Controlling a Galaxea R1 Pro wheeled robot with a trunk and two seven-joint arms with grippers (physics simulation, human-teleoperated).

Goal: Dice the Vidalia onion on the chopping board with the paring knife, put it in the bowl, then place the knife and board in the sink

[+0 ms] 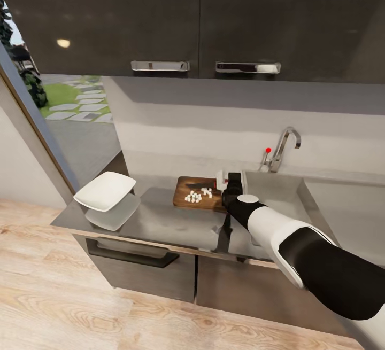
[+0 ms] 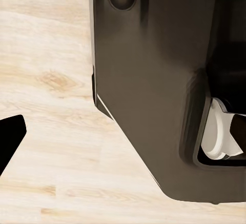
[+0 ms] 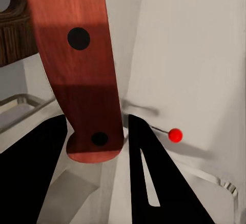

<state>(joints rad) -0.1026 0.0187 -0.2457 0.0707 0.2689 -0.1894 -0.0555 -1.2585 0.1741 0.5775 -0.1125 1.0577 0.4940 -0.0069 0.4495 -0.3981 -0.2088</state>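
The chopping board (image 1: 184, 196) lies on the countertop (image 1: 160, 224) just left of the sink (image 1: 272, 192). Small white pieces of diced onion (image 1: 193, 196) sit in a heap on the board. The paring knife's dark blade (image 1: 202, 186) lies over the board's far side. Its orange-red handle (image 3: 77, 65) runs between the black fingers (image 3: 154, 183) of my right gripper (image 3: 97, 147), which is shut on it at the board's right end (image 1: 229, 181). The white bowl (image 1: 105, 190) stands at the countertop's left end. A dark fingertip (image 2: 10, 138) of the left gripper shows over the floor.
The chrome tap (image 1: 283, 149) with its red knob (image 1: 268, 150) rises behind the sink. Dark upper cabinets (image 1: 198, 18) hang overhead. A glass door (image 1: 32, 104) stands to the left. The left wrist looks at the robot's dark base (image 2: 154, 90) and the wood floor (image 2: 46, 80).
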